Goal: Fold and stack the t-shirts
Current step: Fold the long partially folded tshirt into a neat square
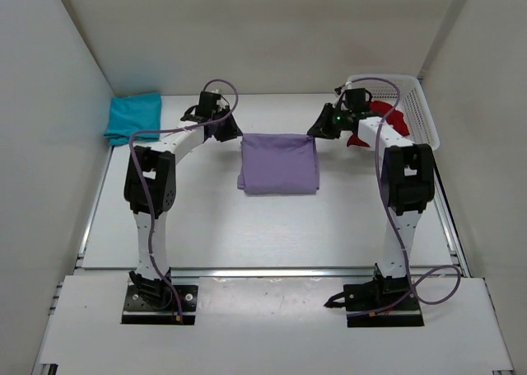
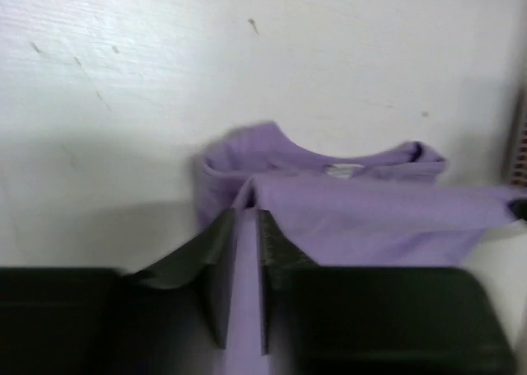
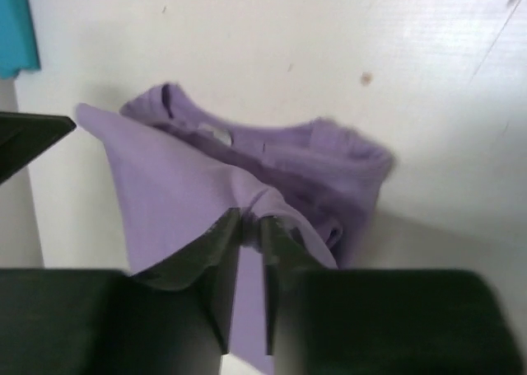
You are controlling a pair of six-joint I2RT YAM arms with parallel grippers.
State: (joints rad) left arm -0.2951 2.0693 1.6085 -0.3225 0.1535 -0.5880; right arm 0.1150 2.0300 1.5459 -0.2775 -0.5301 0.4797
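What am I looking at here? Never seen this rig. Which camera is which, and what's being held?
Two robot arms are bolted at the near edge of a white table. The wide picture is taken from above and behind them, so the left arm is on the left. The other two pictures come from a camera on each wrist; the dark shapes at the bottom are that arm's own fingers.

On the table, a purple shirt lies in the middle and a teal shirt at the far left. A red shirt sits in a white basket at the far right, partly hidden by the right arm.

The left gripper and right gripper each pinch one end of the purple shirt's far edge. Both wrist views show cloth between the fingers.
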